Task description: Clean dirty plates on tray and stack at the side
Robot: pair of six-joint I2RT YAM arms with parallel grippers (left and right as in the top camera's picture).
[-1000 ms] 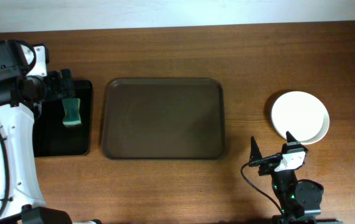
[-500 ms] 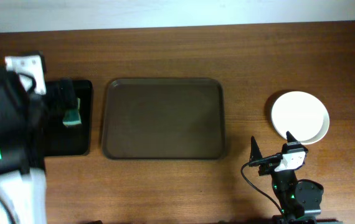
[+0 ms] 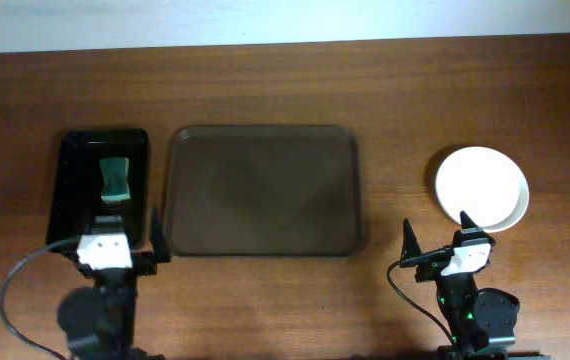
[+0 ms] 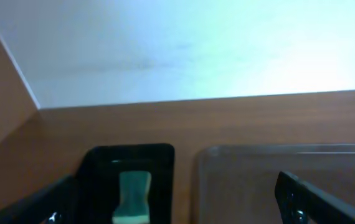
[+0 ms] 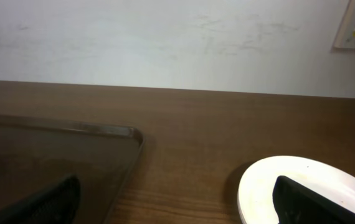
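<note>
Left end effector [image 3: 106, 228] and right end effector [image 3: 435, 230] sit wide open, empty. I judge the tray [image 3: 265, 190] cleared and the plates [image 3: 482, 187] stacked (sponge [image 3: 115, 180] set down); nothing left but idling.

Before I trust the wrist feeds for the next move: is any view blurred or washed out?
Overhead: sharp and evenly lit, plates and tray crisp. Left wrist: soft throughout, the wall blown out to bluish glare, the sponge in the black tray a pale smear. Right wrist: mildly soft, its fingers dark and out of focus, no glare.
</note>
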